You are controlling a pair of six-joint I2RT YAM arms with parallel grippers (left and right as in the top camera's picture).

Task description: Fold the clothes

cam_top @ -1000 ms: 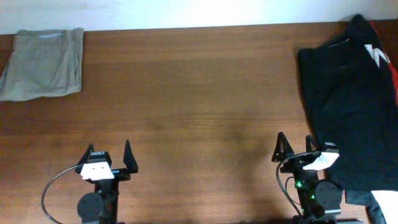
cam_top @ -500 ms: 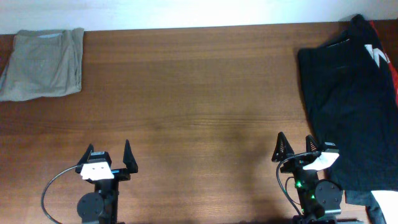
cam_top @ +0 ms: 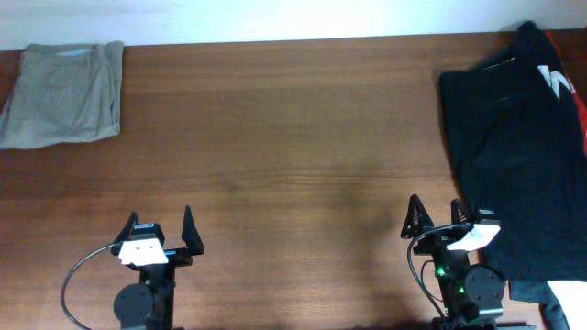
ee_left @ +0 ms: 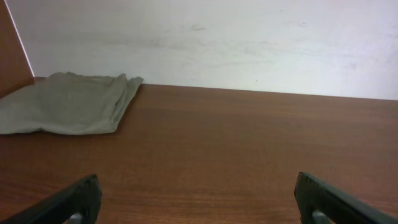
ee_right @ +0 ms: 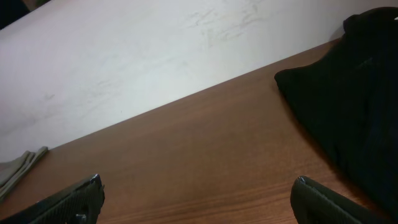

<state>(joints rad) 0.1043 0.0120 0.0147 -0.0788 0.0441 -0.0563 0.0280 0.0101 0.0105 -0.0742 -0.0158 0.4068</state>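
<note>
Well, my left fingers (cam_top: 188,226) and right fingers (cam_top: 415,216) are both spread wide and hold nothing, parked at the 6 o'clock edge of the desk (cam_top: 293,137). The khaki shorts (cam_top: 62,94) lie at 10 o'clock, looking already folded into a neat packet, so I judge that step done. Next would probably mean reaching to 3 o'clock for the dark garment (cam_top: 518,156), which lies unfolded. Its white mark (cam_top: 557,81) is too small to read.

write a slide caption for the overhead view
Left gripper and right gripper, both open, over a brown wooden table; folded khaki-beige cotton shorts far left, black fabric garment right.
</note>
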